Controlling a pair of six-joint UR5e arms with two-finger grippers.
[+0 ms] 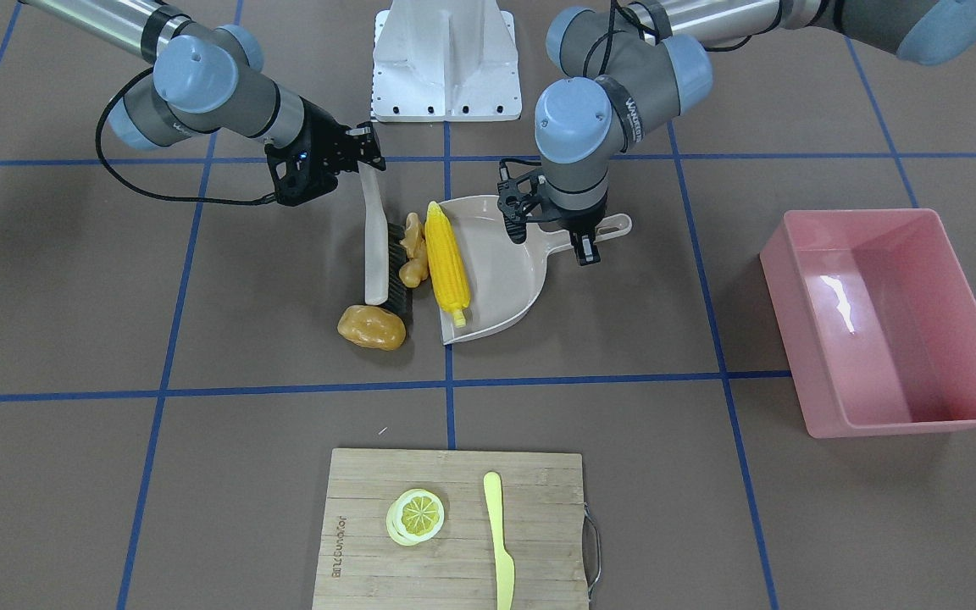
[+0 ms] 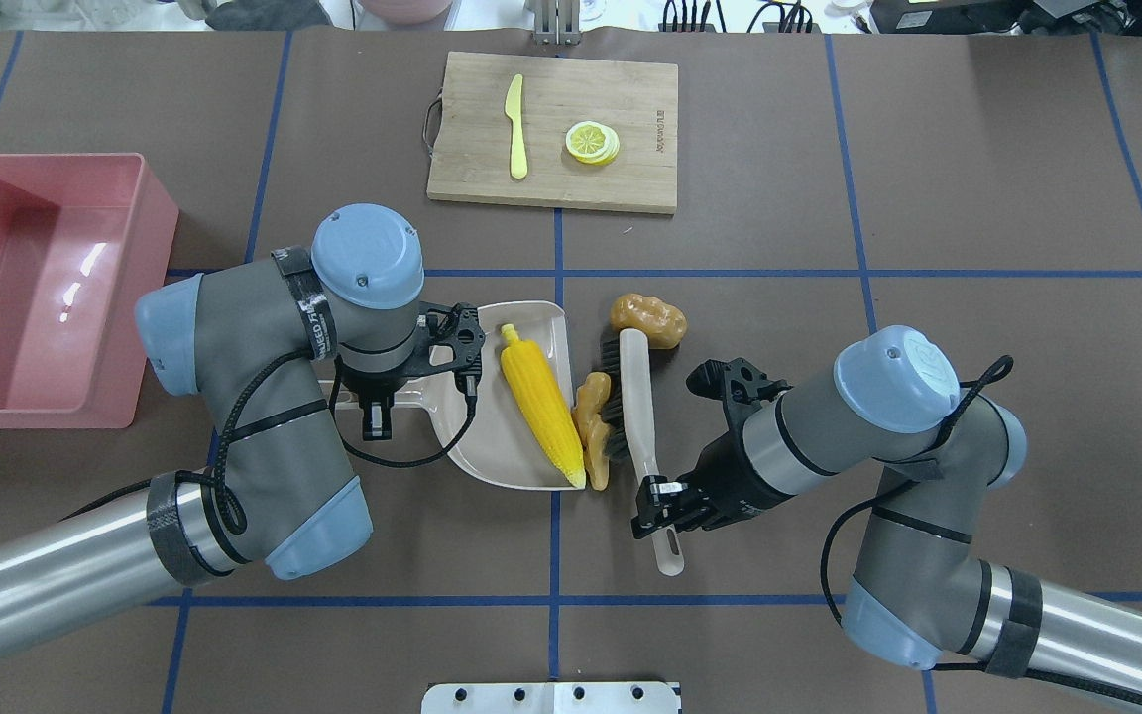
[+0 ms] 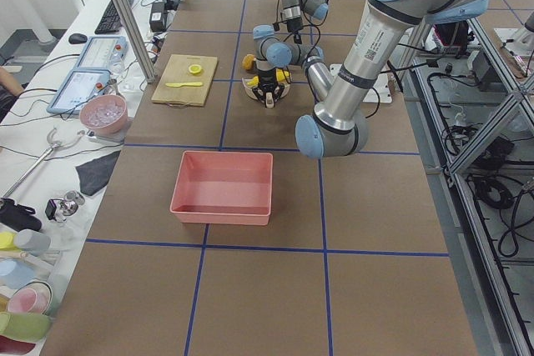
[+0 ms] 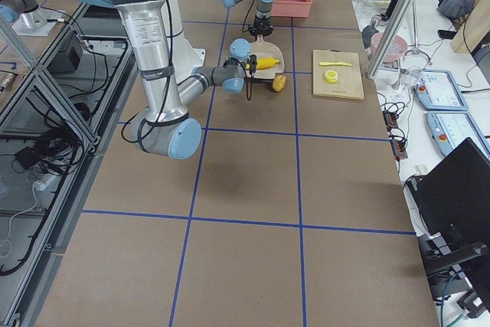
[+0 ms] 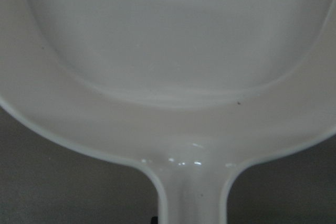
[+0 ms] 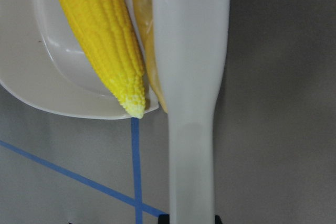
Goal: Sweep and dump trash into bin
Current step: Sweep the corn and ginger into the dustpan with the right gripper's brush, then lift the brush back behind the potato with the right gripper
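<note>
The yellow corn cob (image 2: 541,412) lies in the beige dustpan (image 2: 507,451) along its open edge. The tan ginger root (image 2: 593,426) lies at the pan's lip, pressed between the corn and the bristles of a white brush (image 2: 635,397). The brown potato (image 2: 648,319) rests on the table at the brush's far end. My right gripper (image 2: 658,501) is shut on the brush handle (image 6: 191,77). My left gripper (image 2: 378,412) is shut on the dustpan handle (image 5: 191,192). The pink bin (image 2: 125,297) stands empty, well off to my left.
A wooden cutting board (image 2: 472,109) at the table's far side holds a lemon slice (image 2: 592,142) and a pale yellow knife (image 2: 516,127). The robot's white base plate (image 2: 551,697) is at the near edge. Blue tape lines cross the brown table.
</note>
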